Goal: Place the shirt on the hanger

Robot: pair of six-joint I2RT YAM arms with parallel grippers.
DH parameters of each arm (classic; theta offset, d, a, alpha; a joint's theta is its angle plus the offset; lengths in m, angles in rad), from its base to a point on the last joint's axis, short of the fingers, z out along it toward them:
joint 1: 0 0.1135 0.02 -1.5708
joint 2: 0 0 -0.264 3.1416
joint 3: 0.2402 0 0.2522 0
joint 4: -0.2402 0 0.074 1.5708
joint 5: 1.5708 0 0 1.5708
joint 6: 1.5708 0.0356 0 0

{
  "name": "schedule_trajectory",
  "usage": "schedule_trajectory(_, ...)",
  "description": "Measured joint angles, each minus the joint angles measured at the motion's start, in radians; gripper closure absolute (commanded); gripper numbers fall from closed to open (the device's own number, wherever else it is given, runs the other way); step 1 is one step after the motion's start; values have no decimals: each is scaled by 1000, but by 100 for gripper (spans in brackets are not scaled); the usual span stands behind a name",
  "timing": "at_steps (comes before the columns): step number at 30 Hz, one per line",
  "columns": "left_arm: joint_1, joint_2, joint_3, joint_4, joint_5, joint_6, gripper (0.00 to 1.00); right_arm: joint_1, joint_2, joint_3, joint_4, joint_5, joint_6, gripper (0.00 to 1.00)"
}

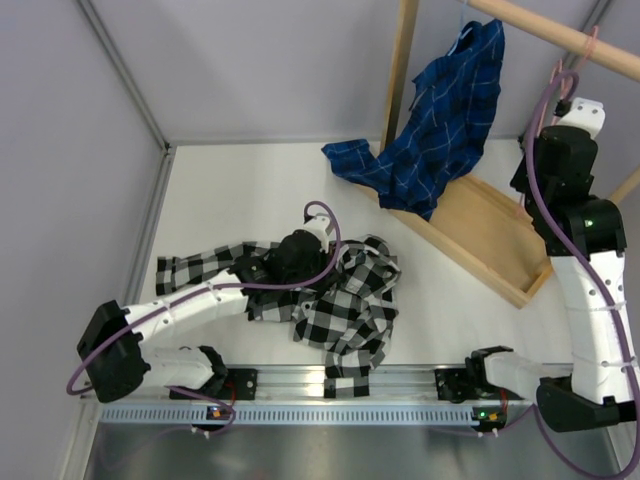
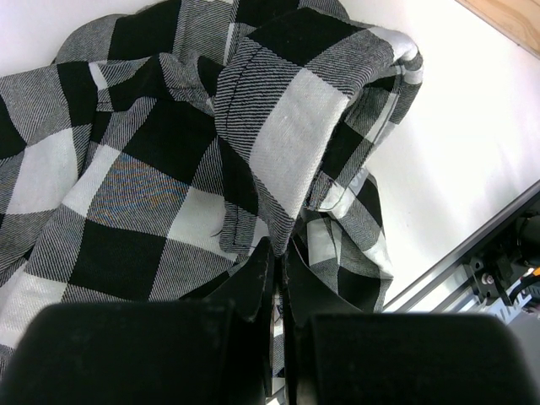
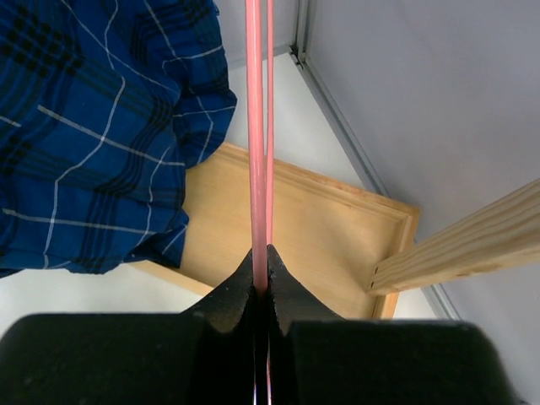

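Generally, treat the shirt [image 1: 330, 290] as light, limp and not fragile. It lies crumpled on the table [image 1: 250, 190] just ahead of the arm bases, with one sleeve spread to the left. It will likely sag wherever it is unsupported. The collar or a shoulder seam is judged the best hold, as this leaves the neck opening free.

The hanger [image 3: 257, 126] is thin pink wire: light, stiff, and probably prone to swivel in a pinch. It is up at the far right, near the wooden rod [image 1: 560, 35] and beside the blue shirt [image 1: 445, 110].

The left gripper [image 2: 278, 249] is closed on a fold of the shirt. The right gripper [image 3: 261, 253] is clamped tight on the hanger's two wires.

Only the top view gives the shirt's full layout, but the hanger is barely discernible there. Only the left wrist view shows the fabric pinch, though not which part of the garment is held. Only the right wrist view shows the wire between the fingers.
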Motion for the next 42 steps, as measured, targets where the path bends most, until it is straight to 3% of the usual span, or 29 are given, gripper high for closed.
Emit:
schedule_trajectory(6,0,0,-1,1,2,-3,100,0,-3,43,14,-27,-32,100)
schedule_trajectory(13,0,-13,-4,3,-18,-24,100,0,-81,34,110,-163,-92,100)
schedule_trajectory(21,19,-24,6,-6,-108,-74,100,-1,-241,-120,60,-551,-143,100)
schedule_trajectory(26,135,20,76,-22,-69,-75,100,120,-411,-353,-40,-766,-161,100)
schedule_trajectory(32,239,80,127,-43,3,-33,100,299,-562,-399,-161,-852,-163,100)
schedule_trajectory(42,291,103,148,-61,82,6,100,348,-605,-477,-234,-940,-140,100)
